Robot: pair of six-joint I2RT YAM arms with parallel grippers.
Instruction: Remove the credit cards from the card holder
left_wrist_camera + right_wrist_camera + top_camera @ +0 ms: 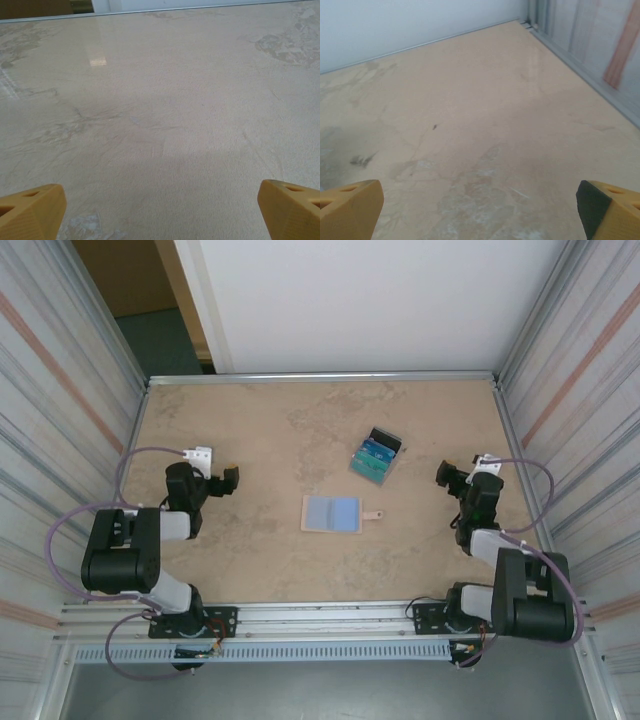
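The card holder [331, 513] lies flat in the middle of the table with its pale blue inner face up and its tan strap tab [372, 515] pointing right. The credit cards [376, 457] lie in an overlapping teal, blue and black stack on the table, up and to the right of the holder. My left gripper [231, 480] is at the left side, well clear of the holder, open with nothing between its yellow fingertips [31, 210]. My right gripper [447, 476] is at the right side, right of the cards, open and holding nothing.
Metal-framed walls [520, 370] close the table [280, 430] on the left and right; a white panel stands at the back, with an opening at its left. A metal rail [330, 615] runs along the near edge by the arm bases. Bare tabletop lies in front of both grippers.
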